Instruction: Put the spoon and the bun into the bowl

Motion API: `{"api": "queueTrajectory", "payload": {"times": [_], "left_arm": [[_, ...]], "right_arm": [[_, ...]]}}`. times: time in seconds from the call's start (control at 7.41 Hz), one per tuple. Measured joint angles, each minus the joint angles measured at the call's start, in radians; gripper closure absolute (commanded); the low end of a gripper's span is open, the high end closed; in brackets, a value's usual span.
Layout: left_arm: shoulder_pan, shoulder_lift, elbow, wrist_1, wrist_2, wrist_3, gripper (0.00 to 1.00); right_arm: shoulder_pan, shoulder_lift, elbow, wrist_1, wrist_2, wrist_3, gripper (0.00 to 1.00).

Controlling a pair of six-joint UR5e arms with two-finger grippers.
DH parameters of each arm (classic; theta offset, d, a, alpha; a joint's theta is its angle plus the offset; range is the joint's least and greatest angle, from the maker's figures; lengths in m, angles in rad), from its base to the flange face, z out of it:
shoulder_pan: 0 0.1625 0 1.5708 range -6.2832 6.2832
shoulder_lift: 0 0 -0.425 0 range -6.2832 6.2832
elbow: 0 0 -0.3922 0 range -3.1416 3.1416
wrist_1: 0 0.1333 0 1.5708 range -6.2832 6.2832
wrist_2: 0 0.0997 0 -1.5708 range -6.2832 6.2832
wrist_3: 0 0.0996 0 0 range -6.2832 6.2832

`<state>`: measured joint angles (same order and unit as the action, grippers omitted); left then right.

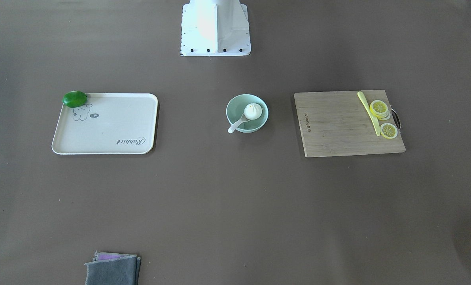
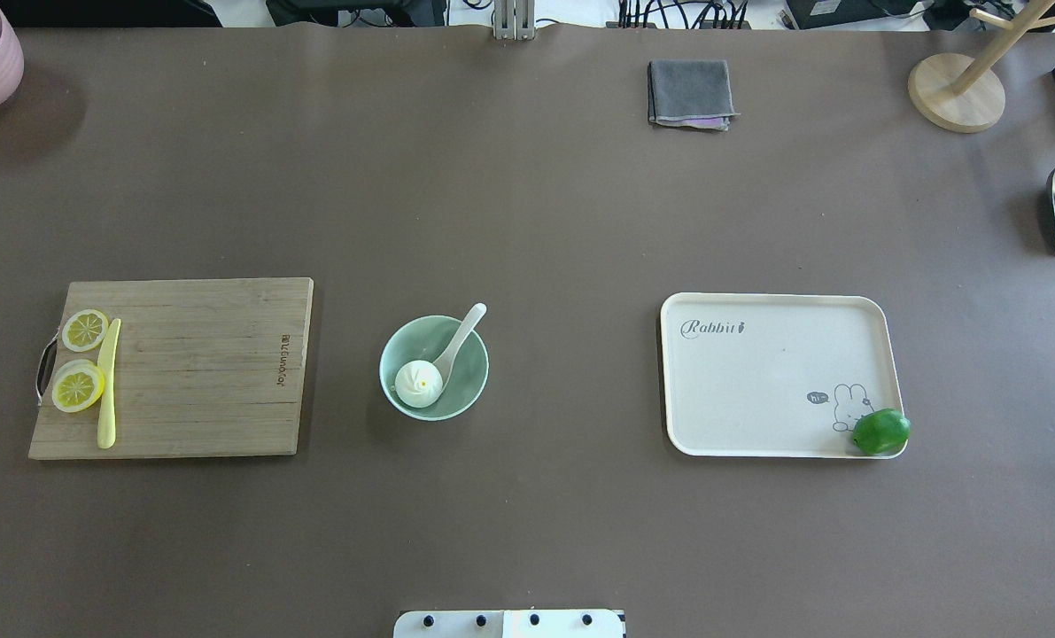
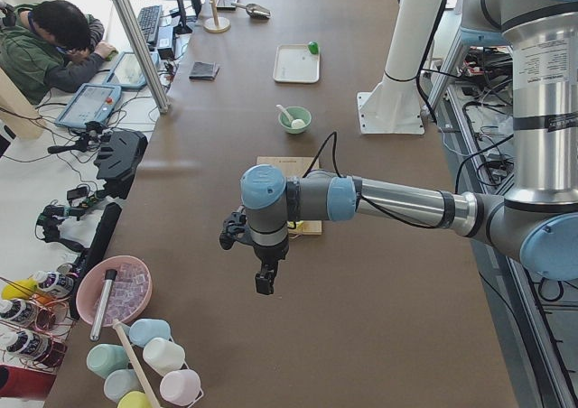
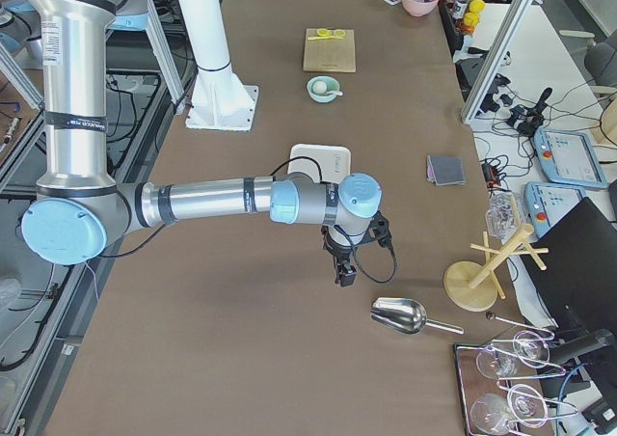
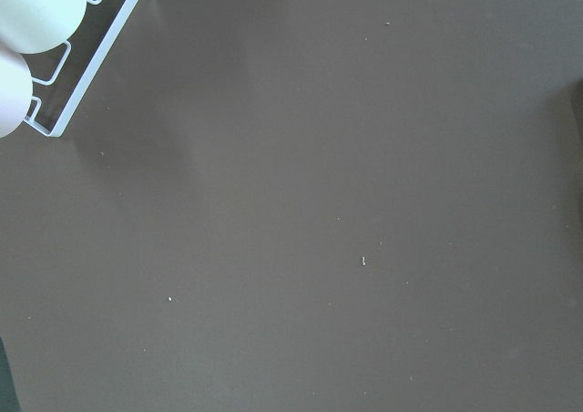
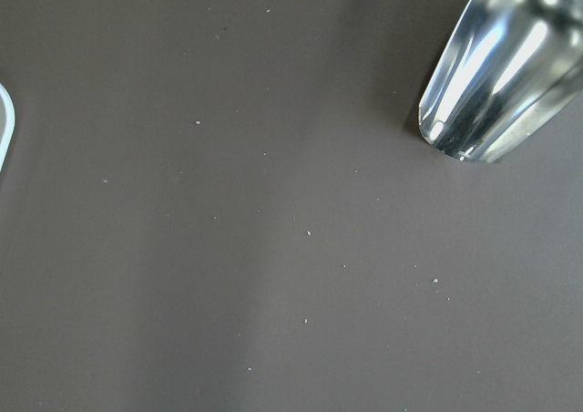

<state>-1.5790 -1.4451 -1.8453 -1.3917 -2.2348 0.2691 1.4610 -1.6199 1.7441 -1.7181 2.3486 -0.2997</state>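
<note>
Brown tabletop: spoon [image 2: 461, 338] and bun [image 2: 419, 384] sit in bowl [image 2: 472, 377], well apart from left gripper [image 3: 264, 284] and right gripper [image 4: 345, 276]. Their jaw openings cannot be told. Parking clear likely suffices.

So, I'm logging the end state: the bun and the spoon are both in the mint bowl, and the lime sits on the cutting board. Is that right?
Not quite. The bun and spoon are both in the bowl, but the lime sits on a corner of the cream tray, not on the cutting board. The overhead exterior view shows it.
</note>
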Motion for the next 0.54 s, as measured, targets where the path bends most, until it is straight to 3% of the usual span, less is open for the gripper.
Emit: {"api": "queueTrajectory", "payload": {"times": [0.54], "left_arm": [[0.000,0.000,0.000,-0.001,0.000,0.000,0.01]], "right_arm": [[-0.018,0.000,0.001,0.000,0.000,0.002,0.00]]}}
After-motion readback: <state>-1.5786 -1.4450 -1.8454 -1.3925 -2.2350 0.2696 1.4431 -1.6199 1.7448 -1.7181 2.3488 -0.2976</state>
